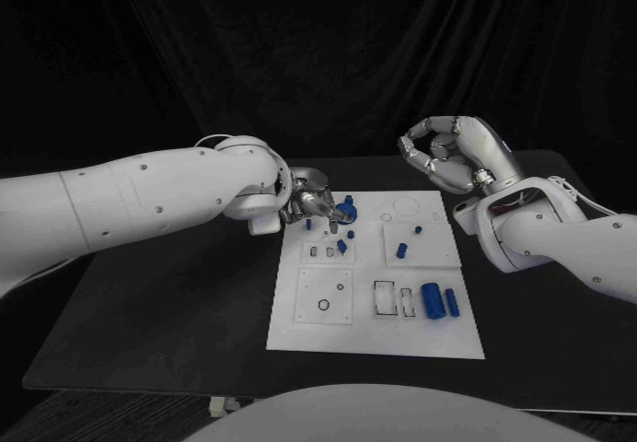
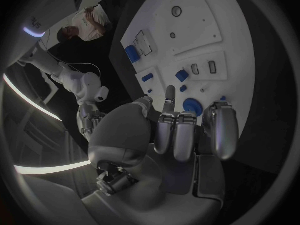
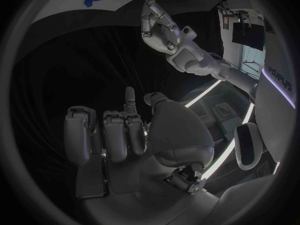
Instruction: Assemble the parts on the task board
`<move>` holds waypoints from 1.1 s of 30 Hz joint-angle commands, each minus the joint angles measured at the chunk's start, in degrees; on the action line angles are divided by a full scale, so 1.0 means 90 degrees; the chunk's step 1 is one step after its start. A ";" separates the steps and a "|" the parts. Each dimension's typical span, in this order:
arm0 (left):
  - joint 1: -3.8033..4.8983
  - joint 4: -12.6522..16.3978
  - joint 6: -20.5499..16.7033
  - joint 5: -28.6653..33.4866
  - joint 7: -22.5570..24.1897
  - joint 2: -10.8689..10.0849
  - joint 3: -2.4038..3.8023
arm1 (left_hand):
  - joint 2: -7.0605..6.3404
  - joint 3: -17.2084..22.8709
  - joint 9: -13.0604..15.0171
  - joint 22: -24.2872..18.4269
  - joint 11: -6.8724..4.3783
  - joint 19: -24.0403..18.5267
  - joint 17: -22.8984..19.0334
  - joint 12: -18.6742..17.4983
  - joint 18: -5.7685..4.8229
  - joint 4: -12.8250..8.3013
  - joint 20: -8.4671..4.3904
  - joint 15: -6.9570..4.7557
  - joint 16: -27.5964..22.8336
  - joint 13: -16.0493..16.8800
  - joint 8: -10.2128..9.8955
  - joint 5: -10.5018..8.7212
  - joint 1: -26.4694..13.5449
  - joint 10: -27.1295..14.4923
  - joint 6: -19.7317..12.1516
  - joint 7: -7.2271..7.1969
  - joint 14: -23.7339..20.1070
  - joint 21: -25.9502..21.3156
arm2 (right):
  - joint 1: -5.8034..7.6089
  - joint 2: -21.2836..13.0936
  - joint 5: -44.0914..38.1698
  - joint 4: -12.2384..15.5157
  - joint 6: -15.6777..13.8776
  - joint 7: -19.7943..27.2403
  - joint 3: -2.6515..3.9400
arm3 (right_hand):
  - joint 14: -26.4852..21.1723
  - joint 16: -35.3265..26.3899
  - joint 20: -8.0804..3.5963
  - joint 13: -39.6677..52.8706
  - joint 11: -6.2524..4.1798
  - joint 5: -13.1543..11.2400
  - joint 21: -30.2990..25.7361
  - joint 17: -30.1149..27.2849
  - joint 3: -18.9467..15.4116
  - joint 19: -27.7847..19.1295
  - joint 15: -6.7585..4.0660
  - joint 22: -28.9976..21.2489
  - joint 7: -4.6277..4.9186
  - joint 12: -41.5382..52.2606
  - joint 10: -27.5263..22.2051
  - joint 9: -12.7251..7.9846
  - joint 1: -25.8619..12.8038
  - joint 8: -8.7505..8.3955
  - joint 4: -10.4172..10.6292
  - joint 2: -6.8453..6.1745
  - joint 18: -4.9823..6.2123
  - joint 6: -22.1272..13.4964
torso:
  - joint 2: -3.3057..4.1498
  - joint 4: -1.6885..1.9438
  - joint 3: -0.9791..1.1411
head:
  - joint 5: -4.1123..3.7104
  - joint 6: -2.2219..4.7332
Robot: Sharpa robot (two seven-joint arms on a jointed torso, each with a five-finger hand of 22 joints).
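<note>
Left hand (image 1: 311, 204), fingers curled and holding nothing, hovers at the task board's (image 1: 376, 333) upper-left corner beside blue parts (image 1: 346, 211); right hand (image 1: 456, 153) curled, raised upper right.

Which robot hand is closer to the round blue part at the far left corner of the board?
The left robot hand. It hovers right beside the round blue part at the task board's far left corner. The right robot hand is raised beyond the board's far right corner, fingers curled, empty.

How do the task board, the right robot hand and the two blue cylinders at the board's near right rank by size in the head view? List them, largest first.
1. task board
2. right robot hand, raised, so nearness may flatter it
3. thicker blue cylinder
4. slimmer blue cylinder
</note>
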 commanded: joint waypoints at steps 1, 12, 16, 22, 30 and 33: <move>0.0054 -0.0457 0.1745 0.1462 -0.1788 0.0355 0.0005 | 0.0011 -0.0066 -0.0060 0.1265 0.0034 0.0081 0.1677 0.0021 -0.0079 -0.0012 0.0048 0.0043 0.0041 0.1674 -0.0086 -0.0049 -0.0101 0.0672 0.0014 0.0033 0.0682 0.0061 | -0.0052 -0.0013 0.0289 -0.0009 0.0031 0.0193 0.0003 | 0.0671 0.0016 -0.0047 0.1675 -0.0042 -0.0032 0.0005 0.1677 0.0050 0.0324 -0.0043 0.1460 -0.0016 0.0017 0.0684 -0.0013 -0.0023 0.0041 0.0003 -0.0068 -0.0084 -0.0018 | 0.0004 -0.0011 -0.0001 | -0.0060 0.0001; 0.0090 -0.1370 0.2287 0.1872 -0.2644 0.1175 0.0005 | -0.0090 -0.0248 -0.0315 0.1399 -0.0002 0.0334 0.1677 0.0021 -0.0181 -0.0045 -0.0003 -0.0012 0.0041 0.1674 -0.0407 -0.0664 -0.0135 0.0672 0.0174 0.0015 0.0682 0.0557 | -0.0164 -0.0090 0.0159 0.0041 -0.0044 0.0325 0.0003 | 0.0671 0.0016 -0.0039 0.1675 -0.0034 -0.0785 -0.0021 0.1677 0.0175 0.0300 -0.0034 0.1447 -0.0012 0.0017 0.0684 -0.0076 -0.0026 0.0085 0.0001 -0.0225 -0.0074 -0.0003 | 0.0009 -0.0058 0.0030 | 0.0020 0.0001; 0.0091 -0.1543 0.2320 0.1890 -0.2705 0.1314 0.0005 | -0.0042 -0.0266 -0.0395 0.1412 -0.0038 0.0370 0.1677 0.0021 -0.0192 -0.0072 -0.0034 -0.0045 0.0041 0.1674 -0.0466 -0.0609 -0.0063 0.0672 0.0358 -0.0023 0.0682 0.0610 | -0.0177 -0.0087 0.0150 0.0037 -0.0059 0.0329 0.0003 | 0.0671 0.0016 -0.0039 0.1675 -0.0034 -0.0801 -0.0023 0.1677 0.0177 0.0299 -0.0034 0.1446 -0.0013 0.0017 0.0684 -0.0078 -0.0023 0.0087 -0.0003 -0.0231 -0.0074 -0.0003 | 0.0027 -0.0058 0.0032 | 0.0052 0.0001; 0.0091 -0.1856 0.2302 0.1900 -0.2747 0.1514 0.0005 | -0.0037 -0.0275 -0.0368 0.1415 -0.0141 0.0386 0.1677 0.0021 -0.0195 -0.0091 -0.0103 -0.0127 0.0041 0.1674 -0.0381 -0.0358 0.0043 0.0672 0.0815 -0.0147 0.0682 0.0616 | -0.0192 -0.0057 0.0144 0.0013 -0.0014 0.0286 0.0003 | 0.0671 0.0016 -0.0038 0.1675 -0.0034 -0.0830 -0.0036 0.1677 0.0181 0.0290 -0.0034 0.1441 -0.0014 0.0017 0.0684 -0.0081 -0.0013 0.0090 -0.0008 -0.0246 -0.0070 -0.0002 | 0.0007 -0.0045 0.0028 | 0.0072 0.0001; 0.0075 -0.2219 0.2120 0.1903 -0.2768 0.1760 0.0005 | -0.0086 -0.0251 -0.0299 0.1412 -0.0172 0.0386 0.1677 0.0021 -0.0193 -0.0177 -0.0150 -0.0165 0.0041 0.1674 -0.0427 -0.0138 0.0210 0.0672 0.0827 -0.0169 0.0682 0.0598 | -0.0248 -0.0017 0.0143 -0.0026 0.0066 0.0226 0.0002 | 0.0671 0.0016 -0.0038 0.1675 -0.0034 -0.0857 -0.0045 0.1677 0.0186 0.0284 -0.0033 0.1437 -0.0014 0.0017 0.0684 -0.0084 -0.0004 0.0092 -0.0009 -0.0254 -0.0067 -0.0003 | 0.0012 -0.0047 0.0027 | 0.0081 0.0001; 0.0058 -0.2332 0.2089 0.1875 -0.2774 0.1857 0.0005 | -0.0091 -0.0242 -0.0278 0.1409 -0.0162 0.0384 0.1677 0.0021 -0.0192 -0.0196 -0.0151 -0.0162 0.0041 0.1674 -0.0458 -0.0103 0.0246 0.0672 0.0771 -0.0156 0.0682 0.0586 | -0.0278 -0.0009 0.0142 -0.0040 0.0088 0.0212 0.0002 | 0.0671 0.0016 -0.0038 0.1675 -0.0033 -0.0862 -0.0057 0.1677 0.0187 0.0277 -0.0033 0.1433 -0.0014 0.0017 0.0684 -0.0085 -0.0003 0.0091 -0.0009 -0.0256 -0.0064 -0.0005 | 0.0012 -0.0049 0.0028 | 0.0091 0.0001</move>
